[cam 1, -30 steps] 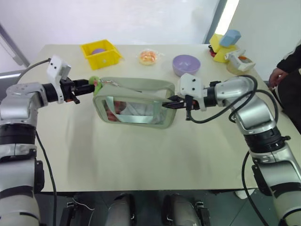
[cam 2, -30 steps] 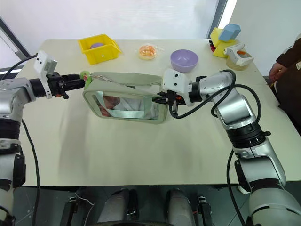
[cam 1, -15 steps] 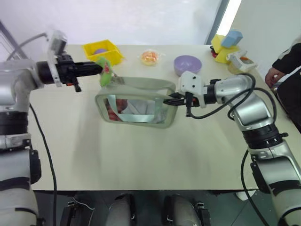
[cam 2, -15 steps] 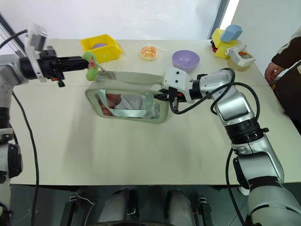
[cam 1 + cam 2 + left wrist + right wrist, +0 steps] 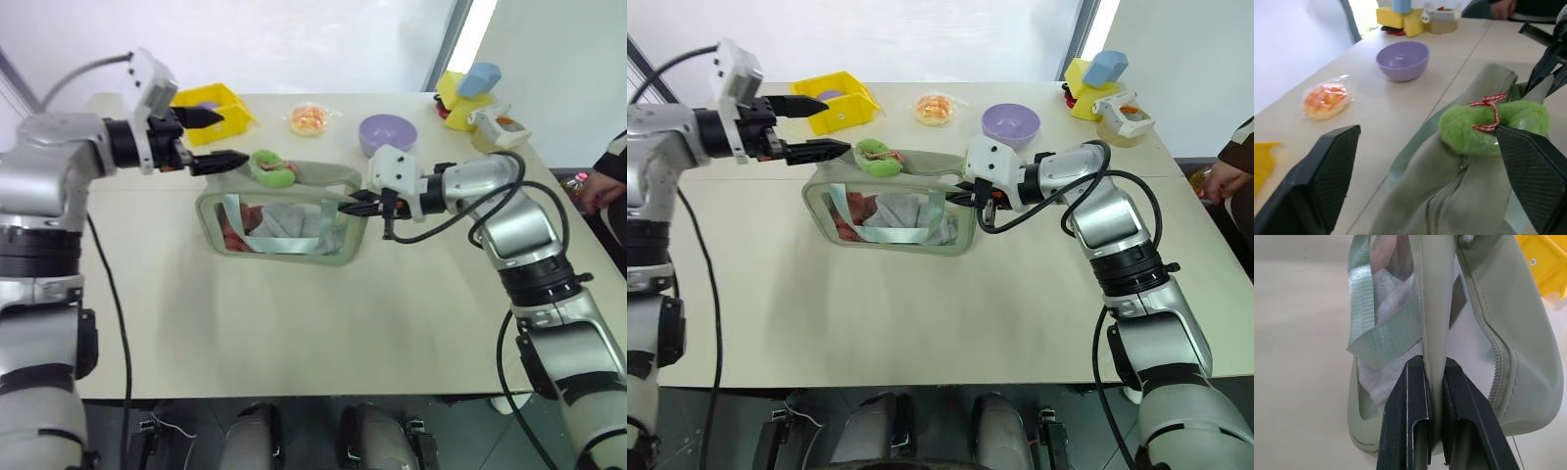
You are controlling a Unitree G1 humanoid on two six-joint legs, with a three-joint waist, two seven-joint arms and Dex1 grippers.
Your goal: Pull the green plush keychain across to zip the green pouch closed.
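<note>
The small bright-green fuzzy plush keychain, tied with a red-and-white checked ribbon, lies on the top edge of the rectangular pale sage-green fabric pouch, toward that edge's left end. The pouch stands on its long side near the middle of the cream counter, its clear front window showing white and reddish contents crossed by mint ribbon straps. Along the top, the zipper is still open toward the pouch's right end, though from the head views the far stretch is hard to make out.

The left claw hangs just to the left of the keychain with its two black fingers spread wide apart and nothing between them; one fingertip sits close to the plush without clearly touching it. The right claw is clamped tight on the pouch's right end, its fingers pinching the fabric seam from both sides.

Behind the pouch, on the far part of the counter, stand a yellow plastic bin, a wrapped orange bun and a lilac bowl. At the far right corner are yellow and blue blocks with a clear container beside them. A person's hand shows at the right edge, off the counter
</note>
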